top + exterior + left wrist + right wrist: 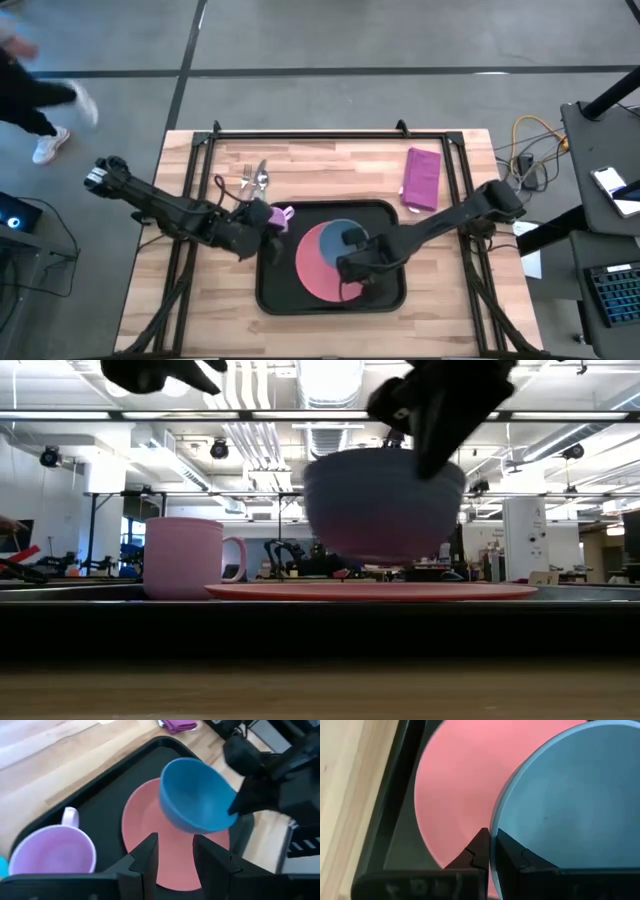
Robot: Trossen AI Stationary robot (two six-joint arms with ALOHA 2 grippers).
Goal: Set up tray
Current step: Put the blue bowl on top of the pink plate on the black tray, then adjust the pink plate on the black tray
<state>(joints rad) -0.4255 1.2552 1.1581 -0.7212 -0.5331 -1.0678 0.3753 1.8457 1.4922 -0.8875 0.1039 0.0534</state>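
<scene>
The black tray [392,296] lies mid-table with a round pink plate [312,268] flat on it. A lilac mug [281,215] stands upright at the tray's far left corner. A blue bowl [343,236] hangs over the plate, with my right gripper [352,268] shut on it. My left gripper [175,854] hovers open by the mug with nothing between its fingers, pointing toward the bowl [196,795]. My right gripper pinches the bowl's rim [492,836], one finger [516,860] inside the bowl and the other [476,851] outside. The fingers come from above, pointing steeply down. The bowl [385,505] is lifted clear of the plate [370,591], somewhat tilted.
A purple folded napkin [422,178] lies on the wood at the far right of the tray. A fork and spoon [254,180] lie at the far left. A person's legs [45,105] show on the floor beyond the table's left corner.
</scene>
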